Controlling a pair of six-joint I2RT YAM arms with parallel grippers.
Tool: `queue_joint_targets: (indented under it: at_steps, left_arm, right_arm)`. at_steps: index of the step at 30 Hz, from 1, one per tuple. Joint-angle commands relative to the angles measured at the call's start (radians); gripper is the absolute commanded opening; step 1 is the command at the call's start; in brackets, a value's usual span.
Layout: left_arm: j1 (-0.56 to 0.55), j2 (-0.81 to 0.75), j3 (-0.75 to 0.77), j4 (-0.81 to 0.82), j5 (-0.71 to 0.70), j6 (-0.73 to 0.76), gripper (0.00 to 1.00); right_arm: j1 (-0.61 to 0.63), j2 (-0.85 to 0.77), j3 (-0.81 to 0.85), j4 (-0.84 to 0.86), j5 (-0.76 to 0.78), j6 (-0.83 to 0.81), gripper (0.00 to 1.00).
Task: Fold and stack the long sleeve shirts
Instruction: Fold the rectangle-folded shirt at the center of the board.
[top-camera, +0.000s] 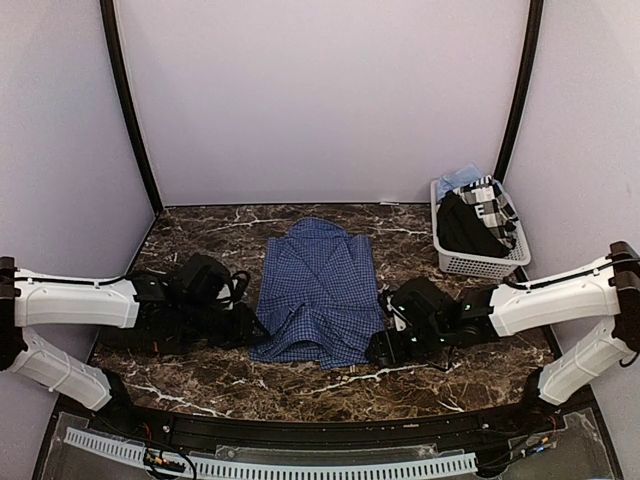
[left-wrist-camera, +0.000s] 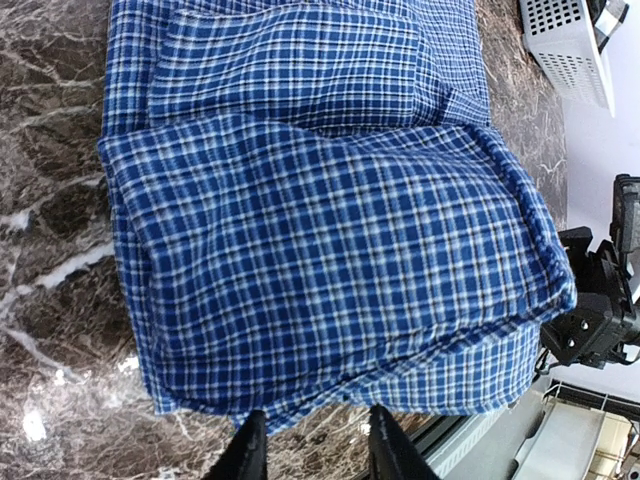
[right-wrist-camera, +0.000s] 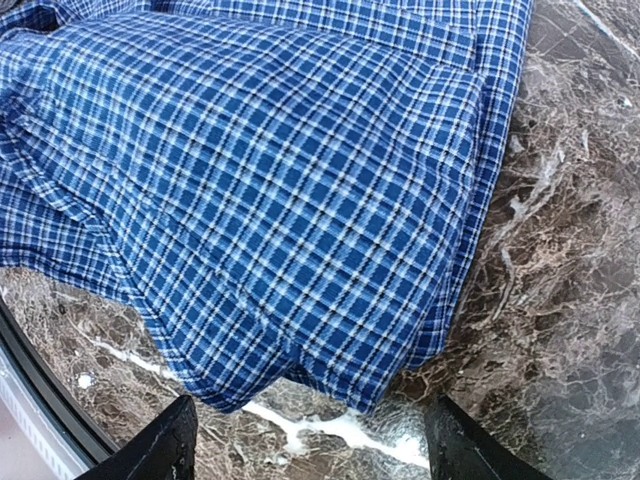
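Hem-to-collar fold judged in hand; blue shirt (top-camera: 320, 290) not yet gripped.
Left gripper (left-wrist-camera: 317, 452) is parted and empty at the near hem; right gripper (right-wrist-camera: 310, 445) is spread wide and empty at the near right corner. The shirt is laid mid-table (top-camera: 450, 375), long axis near-to-far, collar pointed away. Both hem corners need to be pinched together.

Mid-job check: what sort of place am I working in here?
Probably a lab test booth, not a home: plain pale walls and dark corner posts box in a marble-patterned table, which holds a blue checked shirt and a white basket of clothes.
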Motion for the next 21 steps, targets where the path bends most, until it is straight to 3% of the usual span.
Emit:
queue_joint_targets:
  at_steps: [1, 12, 17, 21]
  left_arm:
    - [-0.005, -0.079, -0.062, -0.058, -0.025, 0.011, 0.39]
    - [-0.005, -0.004, -0.114, 0.073, 0.016, 0.01, 0.57]
    - [-0.005, 0.064, -0.073, 0.119, 0.015, 0.028, 0.55]
    - [-0.005, 0.116, -0.034, 0.129, 0.017, 0.035, 0.43]
  right_arm:
    - [0.012, 0.036, 0.02, 0.041, -0.002, 0.006, 0.72]
    - [0.013, 0.091, 0.061, 0.075, -0.019, 0.011, 0.59]
    - [0.012, 0.108, 0.078, 0.076, -0.022, 0.011, 0.5]
    - [0.013, 0.117, 0.087, 0.075, -0.02, 0.01, 0.41]
